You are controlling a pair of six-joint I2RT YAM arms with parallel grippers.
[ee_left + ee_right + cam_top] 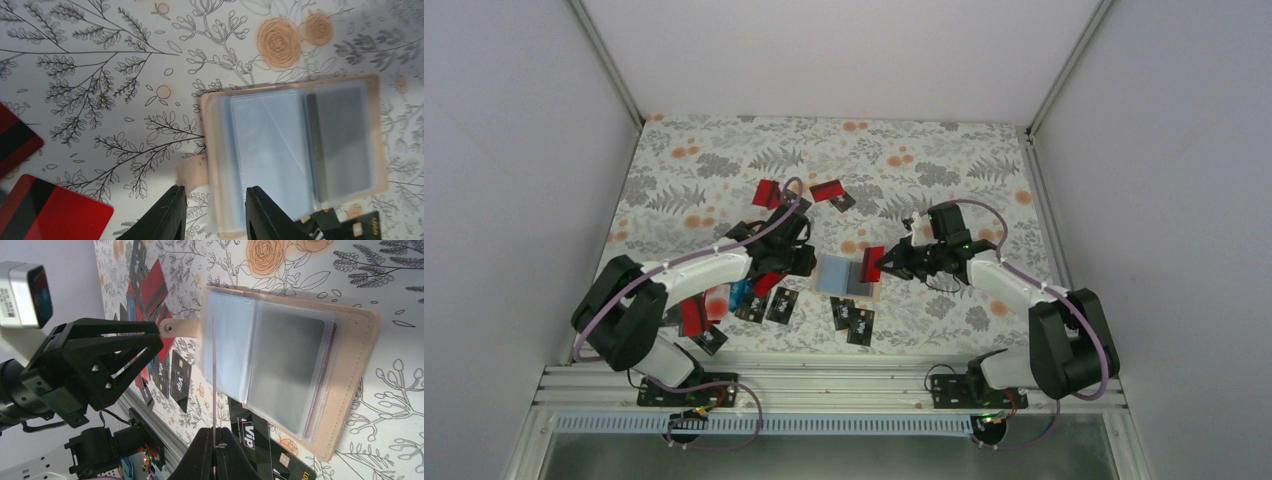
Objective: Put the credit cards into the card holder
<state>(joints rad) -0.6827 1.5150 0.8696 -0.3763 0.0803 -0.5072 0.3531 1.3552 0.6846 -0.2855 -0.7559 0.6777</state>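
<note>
The card holder [846, 276] lies open at the table's middle, tan rim, grey-blue pockets up. In the left wrist view, the holder [295, 150] has its left edge and tan tab between my left gripper's [215, 202] open jaws. My left gripper [809, 262] is just left of the holder. My right gripper [889, 264] is shut on a red card [874, 263], held on edge over the holder's right half. In the right wrist view, that card [213, 370] shows edge-on above the holder [350, 390], pinched in my right gripper [215, 442].
Loose cards lie around: red ones [767, 193] [827, 190] at the back, black ones [783, 305] [852, 318] in front, a black VIP card [252, 435] under the holder's near edge, red cards [50, 215] left. A metal rail [824, 385] bounds the near side.
</note>
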